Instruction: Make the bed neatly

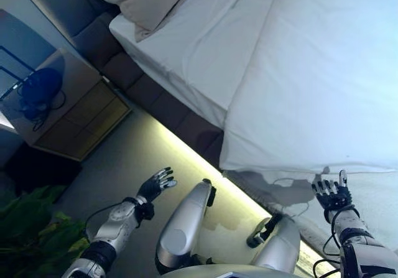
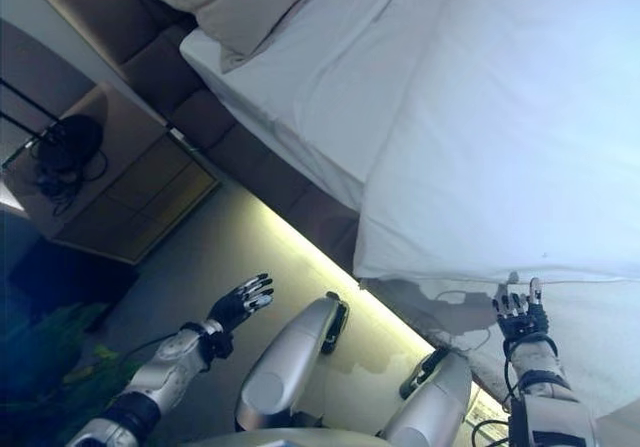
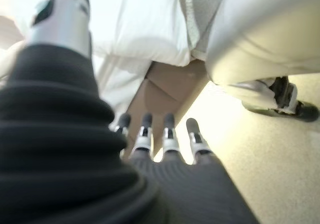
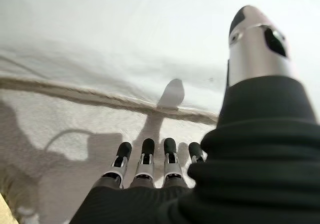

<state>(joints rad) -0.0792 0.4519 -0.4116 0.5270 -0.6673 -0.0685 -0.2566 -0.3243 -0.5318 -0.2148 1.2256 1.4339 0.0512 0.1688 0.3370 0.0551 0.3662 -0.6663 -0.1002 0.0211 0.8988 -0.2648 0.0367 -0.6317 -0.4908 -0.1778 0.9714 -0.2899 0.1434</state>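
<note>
The bed carries a white duvet (image 1: pixel 323 85) spread over its right part, its near edge (image 4: pixel 100 98) lying on the white sheet (image 1: pixel 199 48). A beige pillow (image 1: pixel 146 1) lies at the head, by the padded brown headboard (image 1: pixel 74 23). My right hand (image 1: pixel 333 194) hovers open just below the duvet's near edge, over the side of the bed, touching nothing. My left hand (image 1: pixel 157 183) hangs open over the floor beside the bed frame (image 1: pixel 180 119), holding nothing.
A wooden nightstand (image 1: pixel 68 110) with a dark object and cables on top stands left of the bed. A lit strip glows along the base of the bed above the beige carpet (image 1: pixel 137 160). A green plant (image 1: pixel 31 228) sits at the lower left.
</note>
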